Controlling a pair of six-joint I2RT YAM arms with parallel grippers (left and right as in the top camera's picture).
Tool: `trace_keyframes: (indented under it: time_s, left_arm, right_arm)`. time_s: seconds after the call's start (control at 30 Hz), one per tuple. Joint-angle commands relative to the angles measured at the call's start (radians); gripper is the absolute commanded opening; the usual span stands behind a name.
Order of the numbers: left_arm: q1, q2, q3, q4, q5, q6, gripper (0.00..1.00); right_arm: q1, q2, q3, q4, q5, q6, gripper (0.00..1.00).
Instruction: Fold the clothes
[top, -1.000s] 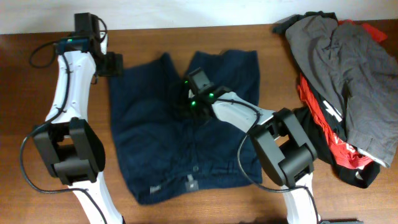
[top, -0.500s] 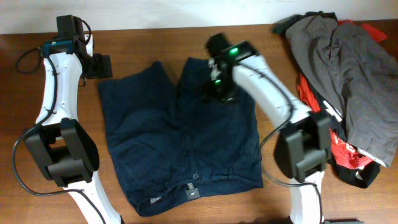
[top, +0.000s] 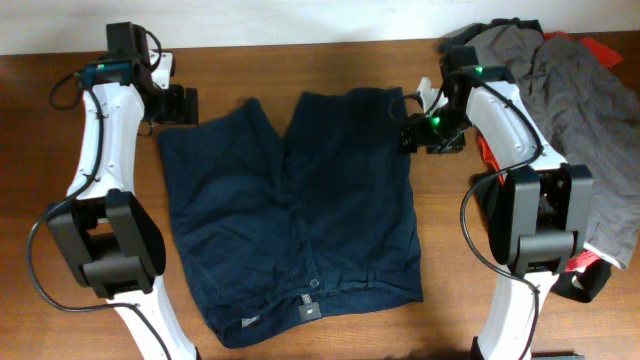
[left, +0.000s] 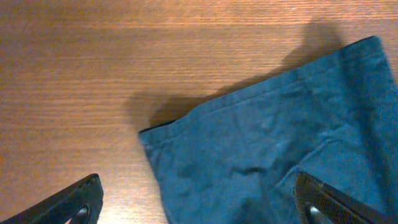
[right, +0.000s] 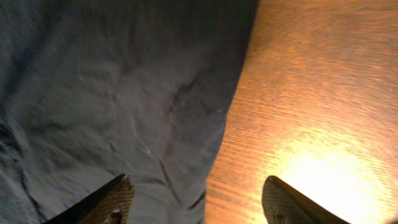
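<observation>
The shorts (top: 290, 210) lie spread flat mid-desk (top: 330, 60), legs pointing away from the robot. The left pincer (top: 185, 105) and the right pincer (top: 415, 135) hang released and empty at the outer leg edges. It looks like the pre-fold grab, so next the right one should drop and pinch cloth.

Left gripper (top: 188, 106) hovers over the wooden table (top: 330, 65), and the nearest leg corner of the navy shorts (top: 300, 230) lies just beside it. Right gripper (top: 412, 135) sits at the other leg's outer edge. Behind that gripper is a heap of grey and red garments (top: 565, 120).
</observation>
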Motion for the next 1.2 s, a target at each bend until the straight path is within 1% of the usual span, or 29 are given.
trace_keyframes:
  time_s: [0.0, 0.13, 0.23, 0.27, 0.3, 0.33, 0.43, 0.5, 0.53, 0.57, 0.6, 0.7, 0.73, 0.8, 0.93, 0.97, 1.0, 1.03, 1.07, 1.1, 1.13, 1.17]
  left_arm:
    - [-0.015, -0.018, 0.016, 0.003, 0.019, 0.021, 0.98]
    - [-0.019, -0.018, 0.016, 0.002, 0.019, 0.021, 0.97]
    - [-0.019, -0.018, 0.016, 0.002, 0.019, 0.021, 0.97]
    - [-0.019, -0.018, 0.016, 0.002, 0.019, 0.02, 0.97]
    - [-0.019, -0.018, 0.016, 0.002, 0.019, 0.02, 0.97]
    - [-0.019, -0.018, 0.016, 0.002, 0.019, 0.02, 0.97]
    - [-0.019, -0.018, 0.016, 0.002, 0.019, 0.02, 0.97]
    - [-0.019, -0.018, 0.016, 0.003, 0.019, 0.02, 0.97]
    - [-0.021, -0.018, 0.016, 0.003, 0.019, 0.02, 0.97]
    - [-0.023, -0.018, 0.016, 0.003, 0.019, 0.02, 0.97]
    - [-0.026, -0.018, 0.016, 0.003, 0.019, 0.02, 0.97]
    - [-0.032, -0.018, 0.016, 0.004, 0.019, 0.02, 0.97]
    - [-0.035, -0.018, 0.016, 0.005, 0.019, 0.02, 0.97]
    - [-0.043, -0.018, 0.016, 0.006, 0.019, 0.02, 0.97]
    - [-0.062, -0.018, 0.016, 0.007, 0.019, 0.021, 0.97]
    - [-0.065, -0.018, 0.016, 0.007, 0.018, 0.021, 0.97]
    - [-0.065, -0.018, 0.016, 0.008, 0.018, 0.021, 0.97]
    - [-0.065, -0.018, 0.016, 0.008, 0.018, 0.021, 0.98]
    - [-0.065, -0.018, 0.016, 0.007, 0.019, 0.021, 0.98]
    - [-0.065, -0.018, 0.016, 0.007, 0.019, 0.03, 0.98]
    - [-0.065, -0.018, 0.016, 0.007, 0.019, 0.04, 0.97]
    - [-0.065, -0.018, 0.016, 0.007, 0.019, 0.051, 0.97]
  right_arm:
    - [-0.003, -0.007, -0.067, 0.047, -0.087, -0.103, 0.61]
    - [0.003, -0.003, -0.171, 0.149, -0.088, -0.103, 0.61]
    - [0.002, -0.003, -0.237, 0.197, -0.088, -0.073, 0.6]
    - [0.003, -0.003, -0.254, 0.206, -0.088, -0.057, 0.54]
    - [0.004, -0.003, -0.26, 0.209, -0.089, -0.055, 0.51]
    - [0.004, -0.003, -0.266, 0.209, -0.089, -0.053, 0.4]
    - [0.004, -0.003, -0.268, 0.233, -0.088, -0.035, 0.16]
    - [0.004, -0.003, -0.268, 0.282, -0.087, -0.036, 0.06]
    - [0.004, -0.003, -0.268, 0.375, -0.051, -0.035, 0.04]
    - [0.004, -0.003, -0.268, 0.429, -0.023, -0.035, 0.04]
    - [0.004, -0.003, -0.268, 0.532, 0.039, -0.028, 0.04]
    - [0.004, 0.0, -0.268, 0.686, 0.125, -0.029, 0.04]
    - [0.004, 0.008, -0.268, 0.784, 0.168, -0.03, 0.04]
    - [0.004, 0.031, -0.268, 0.932, 0.185, -0.061, 0.04]
    - [0.002, 0.097, -0.267, 1.188, 0.202, -0.07, 0.04]
    - [0.002, 0.098, -0.267, 1.211, 0.212, -0.062, 0.07]
    - [-0.001, 0.098, -0.266, 1.225, 0.217, -0.049, 0.19]
    - [-0.008, 0.087, -0.253, 1.219, 0.216, -0.006, 0.63]
    - [-0.012, 0.078, -0.241, 1.194, 0.211, 0.009, 0.78]
    - [-0.02, 0.06, -0.221, 1.14, 0.199, 0.017, 0.98]
    - [-0.024, 0.05, -0.21, 1.107, 0.19, 0.017, 0.99]
    - [-0.031, 0.023, -0.177, 1.004, 0.169, 0.017, 0.99]
